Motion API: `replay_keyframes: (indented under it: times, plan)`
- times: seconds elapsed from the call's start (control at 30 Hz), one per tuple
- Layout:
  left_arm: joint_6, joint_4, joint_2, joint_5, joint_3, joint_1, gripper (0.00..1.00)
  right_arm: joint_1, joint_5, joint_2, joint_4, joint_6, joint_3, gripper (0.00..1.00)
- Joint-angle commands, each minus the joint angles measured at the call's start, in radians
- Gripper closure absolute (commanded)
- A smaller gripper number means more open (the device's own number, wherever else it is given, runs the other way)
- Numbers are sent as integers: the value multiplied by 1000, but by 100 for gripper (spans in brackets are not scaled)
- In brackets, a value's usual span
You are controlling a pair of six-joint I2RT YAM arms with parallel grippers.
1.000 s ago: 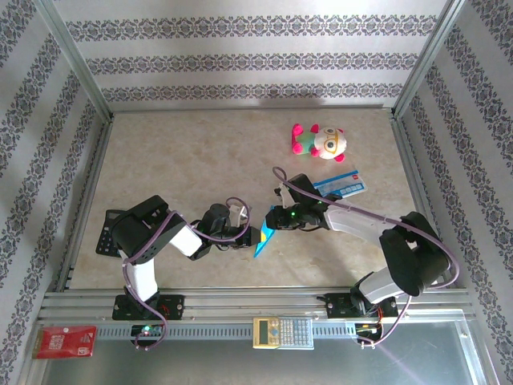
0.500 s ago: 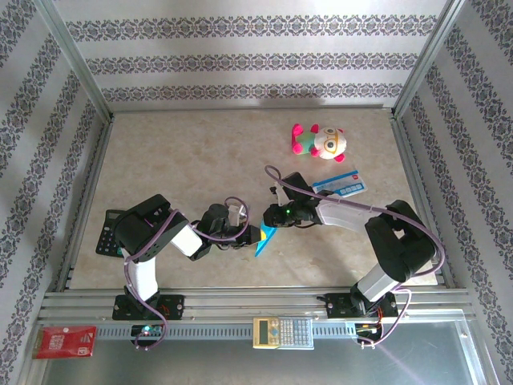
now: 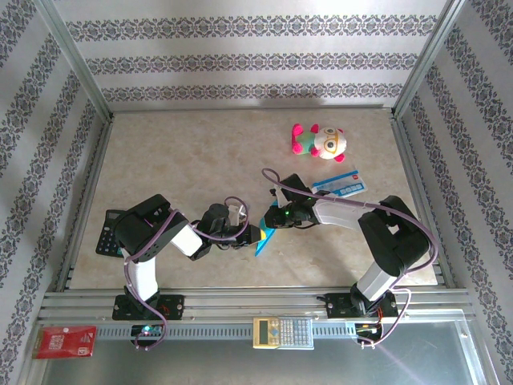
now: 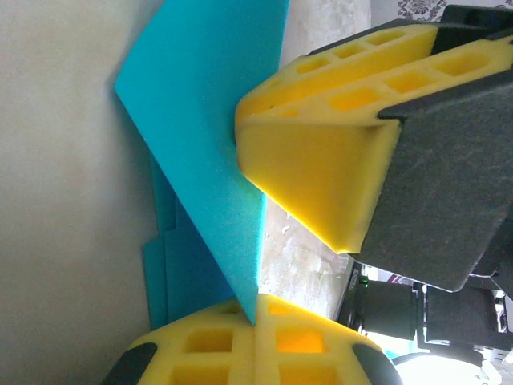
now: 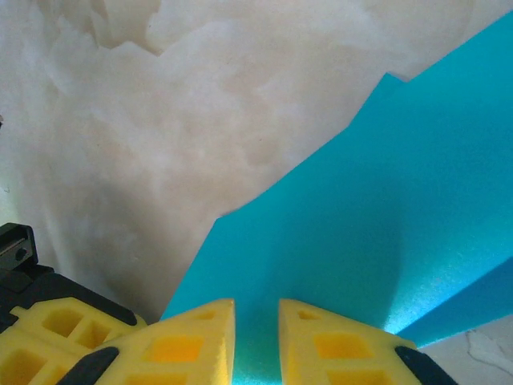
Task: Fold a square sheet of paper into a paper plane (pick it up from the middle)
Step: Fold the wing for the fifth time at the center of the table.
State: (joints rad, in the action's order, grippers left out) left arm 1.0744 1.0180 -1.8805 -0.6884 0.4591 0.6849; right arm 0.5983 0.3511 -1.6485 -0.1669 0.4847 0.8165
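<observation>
between two pincers (image 3: 256,233) (image 3: 272,222), one paper plane (image 3: 262,243)

top external: set high at near edge, aimed down over whole table (image 3: 200,152) | left wrist: held close beside teal paper (image 4: 208,120) | right wrist: aimed down close onto it | teal paper was shared by all

No lettering can be read (card (image 3: 341,186) print too small).
</observation>
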Motion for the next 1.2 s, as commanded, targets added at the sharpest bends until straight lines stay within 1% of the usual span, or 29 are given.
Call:
replay_keyframes:
  times: [0.0,0.17,0.33,0.63,0.93,1.17]
  plan:
    - [-11,-166,-46,42,-9,-12,100,-3,-42,-11,-2,-29,11,77]
    - [-23,-216,-44,39,4,-11,100,-13,-30,10,6,-30,-1,76]
    - [-33,-248,-45,33,13,-12,100,-27,6,46,54,-18,-25,74]
    - [-48,-321,-47,10,44,-12,100,-28,41,44,102,-6,-42,72]
    - [-55,-380,-42,-6,72,-12,100,-28,51,33,118,-15,-56,72]
    - [-66,-412,-47,-7,85,-12,100,-38,16,10,97,-25,-60,73]
